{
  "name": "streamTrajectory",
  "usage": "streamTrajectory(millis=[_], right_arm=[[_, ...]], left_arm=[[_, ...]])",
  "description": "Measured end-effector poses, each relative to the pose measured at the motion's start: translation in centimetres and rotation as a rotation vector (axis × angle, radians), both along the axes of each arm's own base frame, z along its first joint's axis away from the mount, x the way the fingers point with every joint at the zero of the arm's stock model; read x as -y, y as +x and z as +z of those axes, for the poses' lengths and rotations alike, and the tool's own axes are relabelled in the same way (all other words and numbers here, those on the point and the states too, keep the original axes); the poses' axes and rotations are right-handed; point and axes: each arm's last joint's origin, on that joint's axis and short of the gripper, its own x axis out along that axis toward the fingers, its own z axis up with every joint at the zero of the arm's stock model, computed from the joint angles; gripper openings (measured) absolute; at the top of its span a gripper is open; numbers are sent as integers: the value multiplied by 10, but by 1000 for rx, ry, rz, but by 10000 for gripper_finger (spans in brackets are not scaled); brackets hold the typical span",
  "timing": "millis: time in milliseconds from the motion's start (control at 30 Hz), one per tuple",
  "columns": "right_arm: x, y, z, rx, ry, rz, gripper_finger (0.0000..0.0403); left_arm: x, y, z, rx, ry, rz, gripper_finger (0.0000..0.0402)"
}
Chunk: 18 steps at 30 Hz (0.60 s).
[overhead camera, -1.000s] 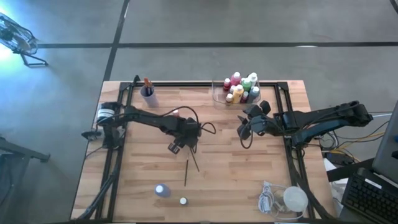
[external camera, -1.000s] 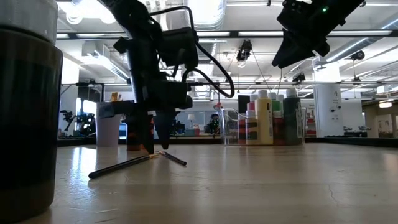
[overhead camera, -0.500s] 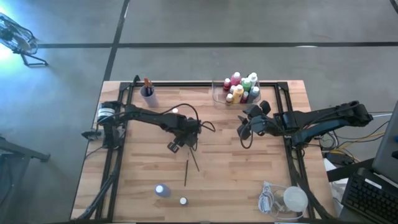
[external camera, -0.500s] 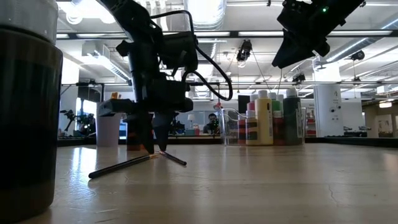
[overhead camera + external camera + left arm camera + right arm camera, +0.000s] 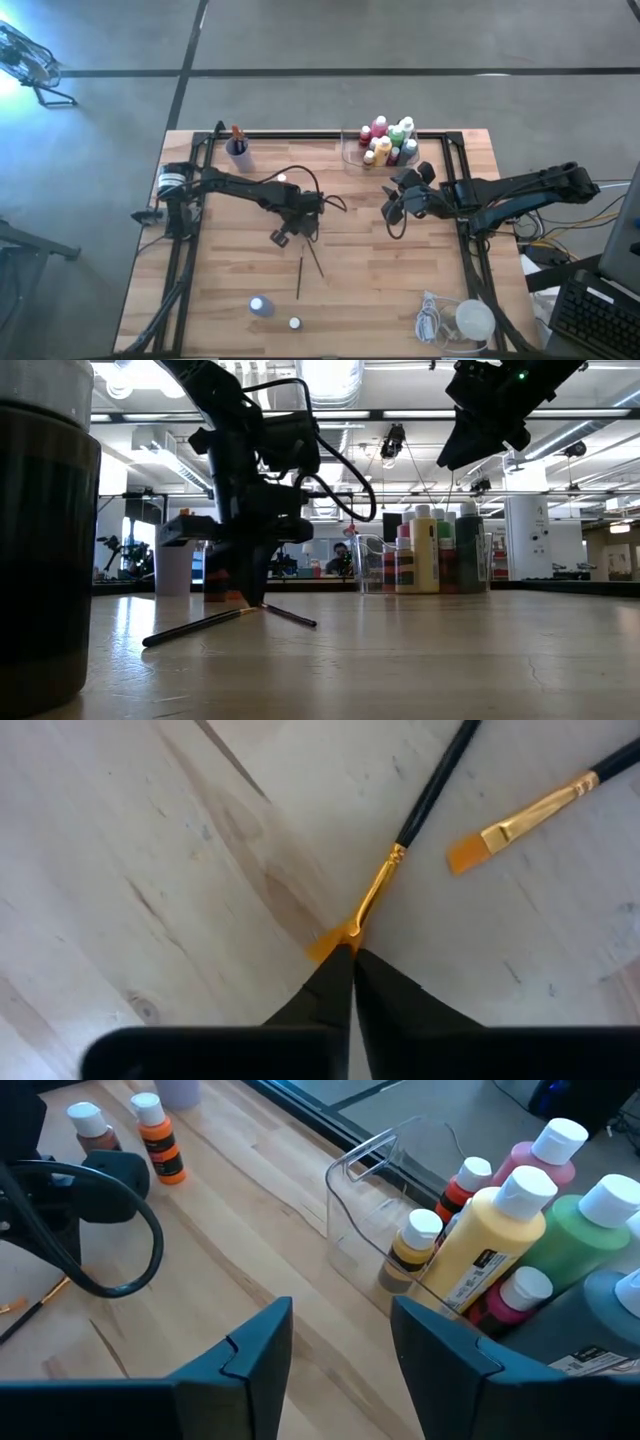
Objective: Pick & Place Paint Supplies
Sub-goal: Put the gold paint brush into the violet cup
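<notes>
The left gripper (image 5: 348, 958) is down at the table centre, its fingertips (image 5: 335, 982) pinched together on the orange bristle tip of one paintbrush (image 5: 432, 782). Risk, as judged: a hold this close to the tip may let the brush pivot or slip out on lifting, or nudge the second paintbrush (image 5: 540, 812) lying just beside it. The right gripper (image 5: 340, 1330) waits raised near the clear tray (image 5: 372, 1155), fingers spread and empty. Count: two brushes on the table; about eight bottles (image 5: 387, 141) grouped in the tray; two loose bottles (image 5: 260, 305) near the front edge; two more by the purple cup (image 5: 237, 150).
</notes>
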Motion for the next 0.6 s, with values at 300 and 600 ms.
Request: streamTrajectory(millis=[300,600], right_arm=[[-1,0,-2,-6,18,16,136],[-16,20,-9,80,76,345,122]], left_arm=[[-1,0,3,9,-15,90,3],[-1,-1,8,24,-43,209,1]])
